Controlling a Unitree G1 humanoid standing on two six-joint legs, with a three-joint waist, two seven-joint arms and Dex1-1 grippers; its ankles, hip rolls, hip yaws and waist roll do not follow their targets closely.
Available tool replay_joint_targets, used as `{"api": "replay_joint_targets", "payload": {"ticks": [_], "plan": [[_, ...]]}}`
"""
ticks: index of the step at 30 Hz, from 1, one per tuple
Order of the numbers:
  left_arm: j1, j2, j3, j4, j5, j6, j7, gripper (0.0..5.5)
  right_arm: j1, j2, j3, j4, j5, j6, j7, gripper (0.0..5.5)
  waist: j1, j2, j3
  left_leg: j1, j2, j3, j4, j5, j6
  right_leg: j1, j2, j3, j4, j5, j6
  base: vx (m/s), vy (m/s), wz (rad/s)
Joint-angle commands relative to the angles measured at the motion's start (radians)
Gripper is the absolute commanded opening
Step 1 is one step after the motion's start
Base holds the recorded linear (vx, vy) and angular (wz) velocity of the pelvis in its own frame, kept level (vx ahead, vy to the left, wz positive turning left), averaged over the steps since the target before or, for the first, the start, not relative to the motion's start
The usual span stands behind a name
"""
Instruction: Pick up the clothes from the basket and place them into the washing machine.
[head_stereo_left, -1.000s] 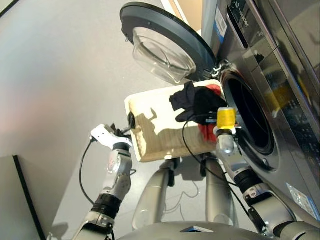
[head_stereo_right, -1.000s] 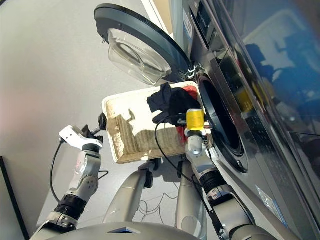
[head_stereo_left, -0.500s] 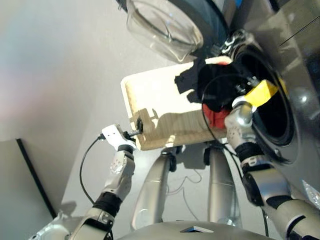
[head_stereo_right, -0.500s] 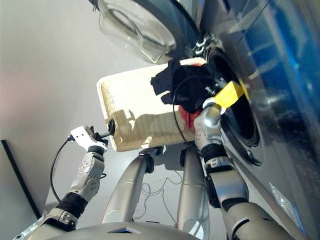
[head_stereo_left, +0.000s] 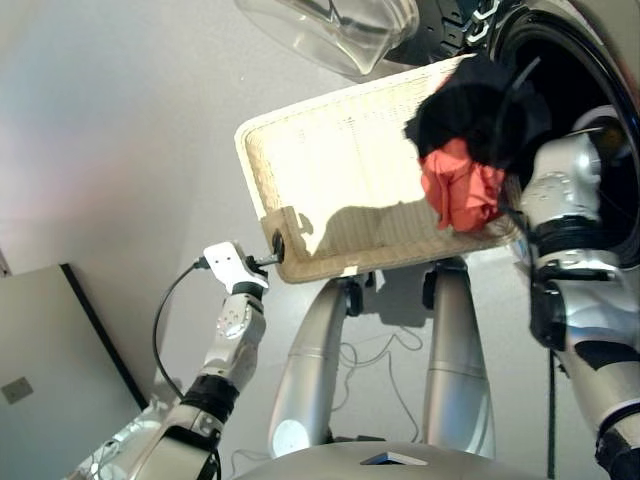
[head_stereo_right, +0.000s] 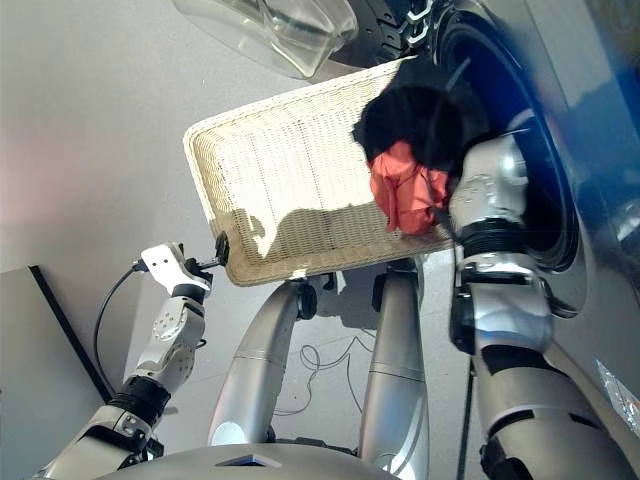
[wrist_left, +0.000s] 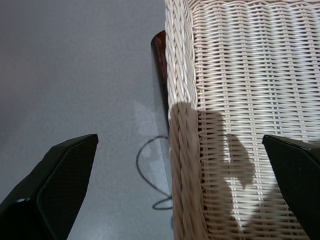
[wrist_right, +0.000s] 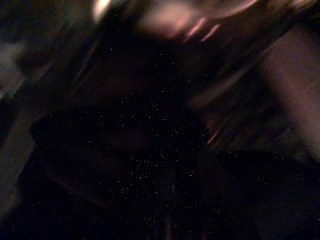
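The cream woven basket (head_stereo_left: 340, 180) fills the middle of the head views. At its end nearest the washing machine (head_stereo_left: 600, 90), a dark bunch of clothes (head_stereo_left: 470, 110) sits right at the porthole's rim. A coral red garment (head_stereo_left: 460, 190) lies below it inside the basket. My right arm (head_stereo_left: 560, 190) reaches up beside this bunch into the porthole; its gripper is hidden inside the drum, and the right wrist view shows only darkness. My left gripper (wrist_left: 170, 200) is open at the basket's near corner, with the woven rim (wrist_left: 182, 150) between its fingers.
The machine's open door with its bulging glass (head_stereo_left: 340, 25) hangs above the basket's far edge. A dark grey panel (head_stereo_left: 50, 380) stands at the lower left. A thin cable (head_stereo_left: 375, 355) lies on the grey floor below the basket.
The camera has tilted and moved closer. My right arm has risen from the basket to the porthole, and the dark clothes have gone up with it. The left gripper stays at the basket's corner.
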Motion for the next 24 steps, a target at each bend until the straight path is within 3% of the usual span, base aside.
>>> {"api": "replay_joint_targets", "payload": {"ticks": [1,4,5,6,16,24], "plan": [[-0.006,0.032,0.039,0.011,0.031,-0.047,0.02,5.5,0.046,-0.105,-0.005,-0.058,-0.037,-0.066,-0.006,0.0,-0.05,0.014,-0.034,0.036,0.014,-0.039,-0.006,-0.022,-0.028,0.049,0.029,-0.022,0.048,-0.09,0.031,0.0,0.0,0.0],[-0.019,0.028,0.032,0.012,0.032,-0.051,0.02,5.5,0.086,-0.056,-0.013,-0.029,-0.023,-0.062,0.005,0.0,-0.059,0.009,-0.044,0.041,0.015,-0.041,-0.025,-0.017,-0.033,0.058,0.033,-0.027,0.03,-0.084,0.027,0.0,0.0,0.0],[-0.02,0.027,0.031,0.011,0.033,-0.053,0.019,5.5,0.104,-0.034,0.001,-0.011,-0.011,-0.045,0.039,1.51,-0.061,0.006,-0.047,0.043,0.016,-0.041,-0.032,-0.014,-0.034,0.064,0.034,-0.03,0.021,-0.081,0.026,0.0,0.0,0.0],[-0.022,0.03,0.033,0.014,0.032,-0.052,0.017,5.5,0.121,-0.026,0.029,0.02,-0.006,-0.01,0.082,5.5,-0.059,0.001,-0.049,0.044,0.017,-0.042,-0.038,-0.012,-0.035,0.068,0.035,-0.032,0.015,-0.079,0.026,0.0,0.0,0.0],[-0.009,0.045,0.07,0.03,0.011,-0.039,-0.019,5.5,0.173,0.042,0.306,0.111,0.037,0.159,0.43,5.5,-0.057,-0.046,-0.046,0.051,0.028,-0.051,-0.079,0.02,-0.048,0.106,0.031,-0.063,-0.05,-0.039,0.023,-0.008,-0.011,0.003],[0.002,0.038,0.094,0.073,0.002,-0.019,-0.081,5.5,0.248,0.107,0.562,0.059,-0.093,0.261,0.645,5.5,-0.05,-0.092,-0.049,0.062,0.024,-0.074,-0.119,0.056,-0.053,0.139,0.026,-0.092,-0.096,-0.018,0.022,-0.01,-0.02,0.04]]}}
